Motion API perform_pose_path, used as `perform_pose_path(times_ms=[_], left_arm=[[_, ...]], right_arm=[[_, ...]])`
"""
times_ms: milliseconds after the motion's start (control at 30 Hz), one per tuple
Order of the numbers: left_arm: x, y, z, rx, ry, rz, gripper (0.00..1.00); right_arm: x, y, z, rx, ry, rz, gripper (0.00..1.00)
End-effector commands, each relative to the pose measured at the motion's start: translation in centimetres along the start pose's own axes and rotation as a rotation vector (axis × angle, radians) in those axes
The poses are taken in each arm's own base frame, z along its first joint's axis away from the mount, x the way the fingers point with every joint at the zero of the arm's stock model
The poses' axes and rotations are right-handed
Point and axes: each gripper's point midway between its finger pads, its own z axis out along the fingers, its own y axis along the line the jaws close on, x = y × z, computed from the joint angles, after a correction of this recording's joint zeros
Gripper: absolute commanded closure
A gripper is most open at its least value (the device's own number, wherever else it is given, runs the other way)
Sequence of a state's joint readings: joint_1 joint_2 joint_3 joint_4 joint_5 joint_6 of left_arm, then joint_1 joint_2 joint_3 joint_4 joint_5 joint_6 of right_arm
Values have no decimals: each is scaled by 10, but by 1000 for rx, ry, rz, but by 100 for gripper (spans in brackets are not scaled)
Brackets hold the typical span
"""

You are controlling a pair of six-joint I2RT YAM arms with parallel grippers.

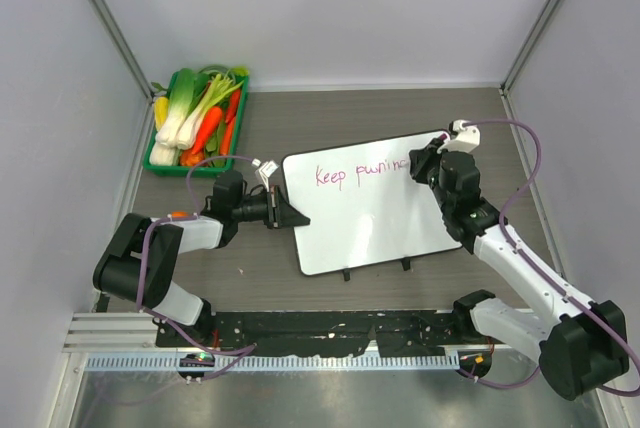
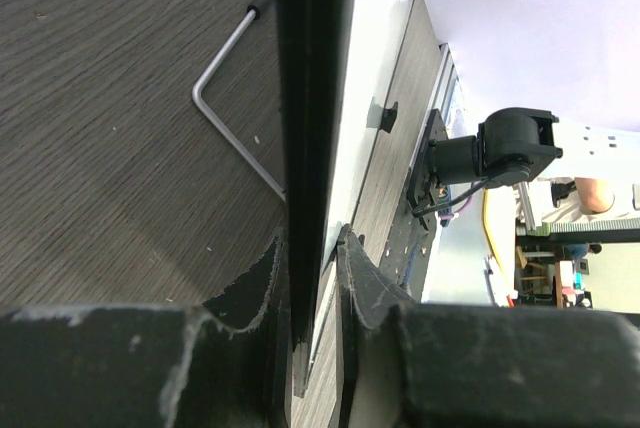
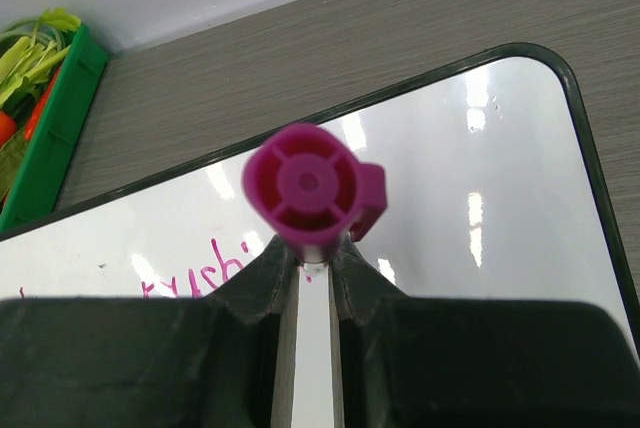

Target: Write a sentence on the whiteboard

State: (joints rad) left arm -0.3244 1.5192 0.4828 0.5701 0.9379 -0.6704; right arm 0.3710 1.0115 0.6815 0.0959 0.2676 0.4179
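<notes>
The whiteboard (image 1: 375,223) lies tilted in the middle of the table, with pink writing that begins "Keep pu" (image 1: 360,172) along its far edge. My left gripper (image 1: 290,214) is shut on the board's left edge. In the left wrist view the jaws (image 2: 312,248) clamp the black rim of the whiteboard (image 2: 378,38). My right gripper (image 1: 428,162) hovers over the board's far right corner, shut on a magenta marker (image 3: 305,188). The marker points down at the whiteboard (image 3: 480,178), at the end of the writing. The tip is hidden behind the marker's back end.
A green tray (image 1: 242,83) of toy vegetables stands at the back left. Two small black clips (image 1: 347,274) sit on the board's near edge. A bent metal rod (image 2: 225,108) shows under the board. Grey walls close in three sides.
</notes>
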Motion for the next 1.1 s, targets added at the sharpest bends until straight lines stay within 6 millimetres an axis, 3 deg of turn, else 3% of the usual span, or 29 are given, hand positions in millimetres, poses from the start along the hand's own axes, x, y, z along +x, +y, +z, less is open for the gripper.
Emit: perform_pose_path(times_ms=[0,567,1067], left_arm=[[19,45,1,-200,15,-12,100],[19,45,1,-201,16,-10,100],[19,45,1,-199,17,-10,100]], right_arm=[[4,-8,-5,20,5,-13,99],[-36,2,8,45,-93,7,99],[-15,-8,1,56,-37,-14,99]])
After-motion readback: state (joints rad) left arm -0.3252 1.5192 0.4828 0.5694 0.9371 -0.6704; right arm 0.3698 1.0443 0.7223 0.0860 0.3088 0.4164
